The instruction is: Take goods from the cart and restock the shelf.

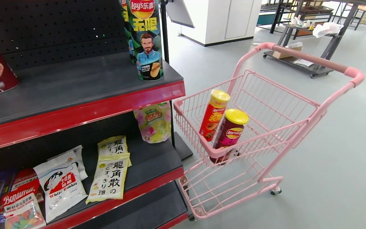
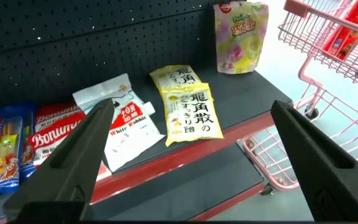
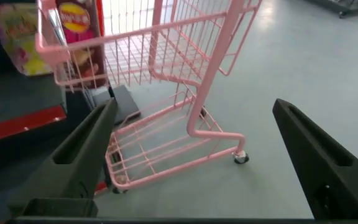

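Inside the pink cart (image 1: 318, 106) two chip cans (image 1: 230, 133) stand, per head view; wrist views show jaws released.

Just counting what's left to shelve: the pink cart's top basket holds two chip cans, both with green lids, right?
Not quite. The red can and the maroon can do stand in the cart's top basket, but both lids are yellow, not green. The head view shows it.
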